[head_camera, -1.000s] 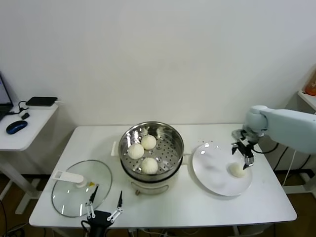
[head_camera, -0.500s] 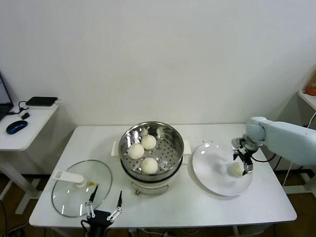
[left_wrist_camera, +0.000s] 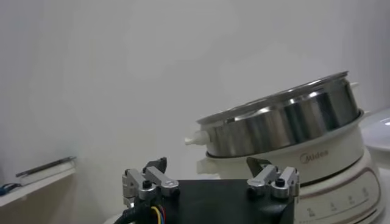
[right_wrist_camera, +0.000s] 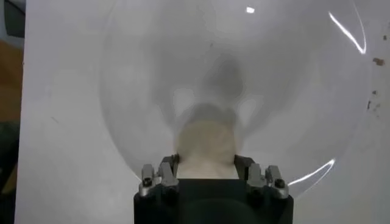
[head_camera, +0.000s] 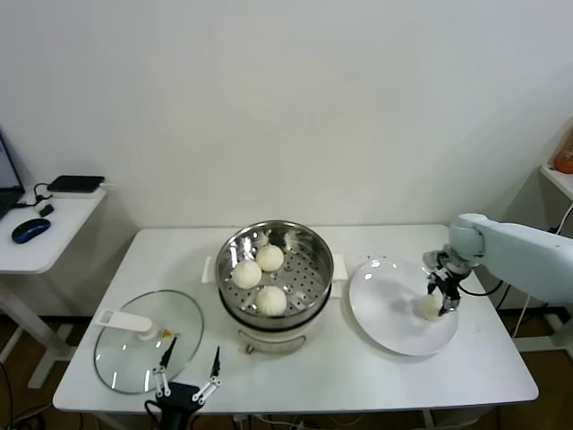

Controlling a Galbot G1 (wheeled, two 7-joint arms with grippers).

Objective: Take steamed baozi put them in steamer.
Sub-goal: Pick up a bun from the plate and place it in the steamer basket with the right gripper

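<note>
Three steamed baozi (head_camera: 246,273) lie in the shiny steamer (head_camera: 309,240) on its white cooker base at the table's middle. One more baozi (head_camera: 430,307) sits on the white plate (head_camera: 385,313) to the right, and my right gripper (head_camera: 440,300) has come down over it. In the right wrist view the creamy bun (right_wrist_camera: 206,143) fills the gap between the fingers, and the right gripper (right_wrist_camera: 206,161) is shut on it, still on the plate (right_wrist_camera: 152,73). My left gripper (head_camera: 183,381) waits open at the front edge, facing the steamer (left_wrist_camera: 286,119).
A glass lid (head_camera: 148,340) with a white handle lies at the front left of the table, just beyond the left gripper (left_wrist_camera: 206,164). A side desk with a blue mouse (head_camera: 29,231) stands off to the left. The table's right edge runs close behind the plate.
My right gripper came down around the baozi on the plate and its fingers closed against it. The left arm has not moved.
</note>
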